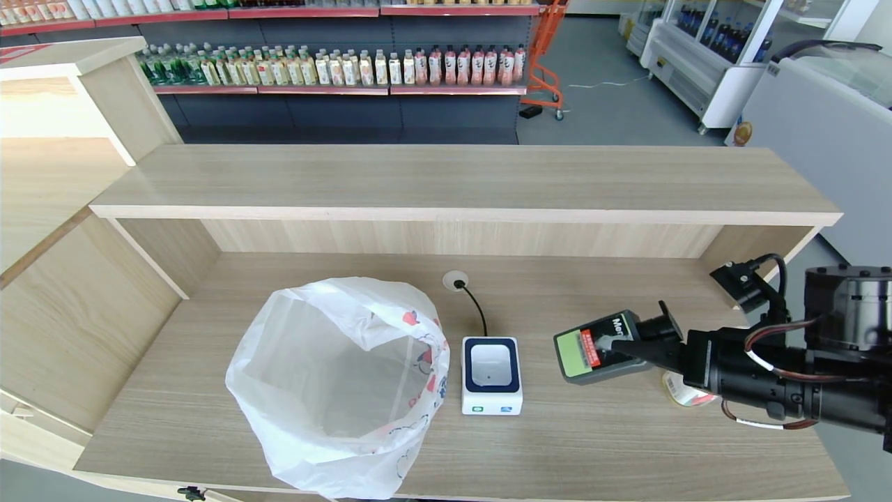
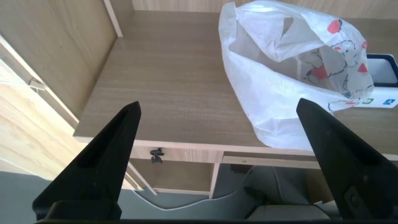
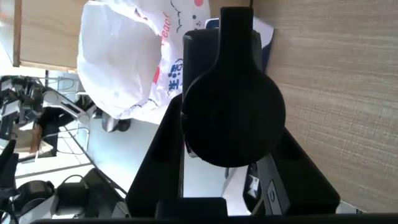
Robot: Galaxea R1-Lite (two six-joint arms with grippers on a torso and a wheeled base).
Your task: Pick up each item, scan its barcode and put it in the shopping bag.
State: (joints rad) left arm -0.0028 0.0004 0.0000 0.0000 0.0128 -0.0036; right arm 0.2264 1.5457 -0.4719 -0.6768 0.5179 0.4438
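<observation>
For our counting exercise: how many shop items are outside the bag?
2. A pump bottle held in the right tool, right of the scanner; a container on the counter, partly hidden under that arm. More may be hidden.

We count 1 white see-through plastic shopping bag (image 1: pixel 327 418) w/ red prints, 1 white box-shaped barcode scanner (image 1: pixel 492 404) w/ dark blue frame and 1 black cable (image 1: pixel 478 308). Items: we see 2, i.e. 1 dark grey pump bottle w/ green-and-red label, 1 small round white-labelled container (image 1: pixel 681 394), partly hidden.
</observation>
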